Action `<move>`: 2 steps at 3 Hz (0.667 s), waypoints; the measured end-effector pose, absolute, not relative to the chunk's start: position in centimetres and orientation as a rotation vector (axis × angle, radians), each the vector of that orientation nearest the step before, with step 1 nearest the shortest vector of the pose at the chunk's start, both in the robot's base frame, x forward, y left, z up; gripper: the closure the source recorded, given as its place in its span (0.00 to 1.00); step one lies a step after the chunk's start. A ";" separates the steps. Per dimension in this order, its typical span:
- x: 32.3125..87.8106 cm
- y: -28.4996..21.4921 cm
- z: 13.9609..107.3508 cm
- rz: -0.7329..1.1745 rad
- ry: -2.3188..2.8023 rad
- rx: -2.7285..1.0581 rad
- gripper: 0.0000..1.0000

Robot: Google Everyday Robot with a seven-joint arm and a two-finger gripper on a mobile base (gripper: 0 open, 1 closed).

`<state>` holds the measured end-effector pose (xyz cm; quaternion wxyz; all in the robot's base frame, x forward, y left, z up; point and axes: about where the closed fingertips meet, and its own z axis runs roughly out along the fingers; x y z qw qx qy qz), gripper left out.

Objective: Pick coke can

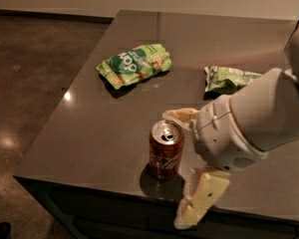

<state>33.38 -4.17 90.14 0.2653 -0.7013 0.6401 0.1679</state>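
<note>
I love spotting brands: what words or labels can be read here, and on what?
Red cylindrical coke can: white script, too blurred to read.
Green crinkled snack bag: large white letters, not legible.
Second green bag: no readable text.
Gripper, jaws open, beside the can: no markings.

Coke can (165, 156) sits near the table's (84, 133) front edge, end effector (190, 159) just right of it. Left snack bag (134, 66) and right snack bag (230, 78) lie further back.

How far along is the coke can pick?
Approach looks done: the open pincer sits beside the can. In hand: one finger behind the can, one nearer the front edge, not gripping. Left: close and lift; the can stands on the table.
</note>
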 end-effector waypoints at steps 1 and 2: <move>34.8 -2.7 90.2 0.440 1.725 -1.827 0.00; 36.5 -2.1 90.1 0.418 1.730 -1.782 0.00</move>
